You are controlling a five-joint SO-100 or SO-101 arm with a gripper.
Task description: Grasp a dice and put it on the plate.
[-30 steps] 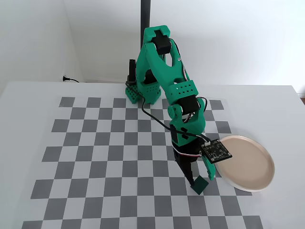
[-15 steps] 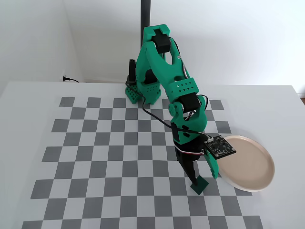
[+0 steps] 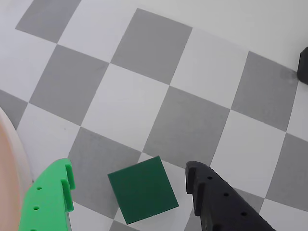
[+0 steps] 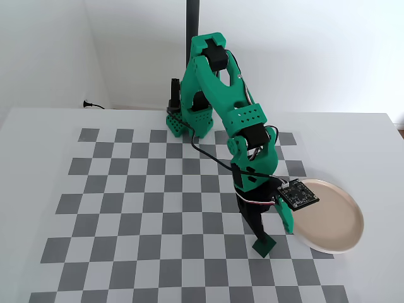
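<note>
We see the dice (image 3: 143, 189) between the spread claw (image 3: 129, 185) fingers — untouched, near the table's (image 4: 38, 158) front edge.

Dice (image 3: 143, 190) matt, smooth; plate (image 4: 331, 216) smooth, slight sheen; pincer (image 3: 130, 185) plastic.

A grey-and-white checkered mat (image 4: 158, 202) is lying across the white tabletop (image 4: 38, 145), a dark pole (image 4: 192, 19) is rising at top center, and a black cable (image 4: 95, 105) is trailing at upper left.

A dark green dice (image 3: 143, 189) sits on a grey-and-white checkered mat (image 3: 144, 96) beside a pinkish-beige plate (image 4: 331, 221).
</note>
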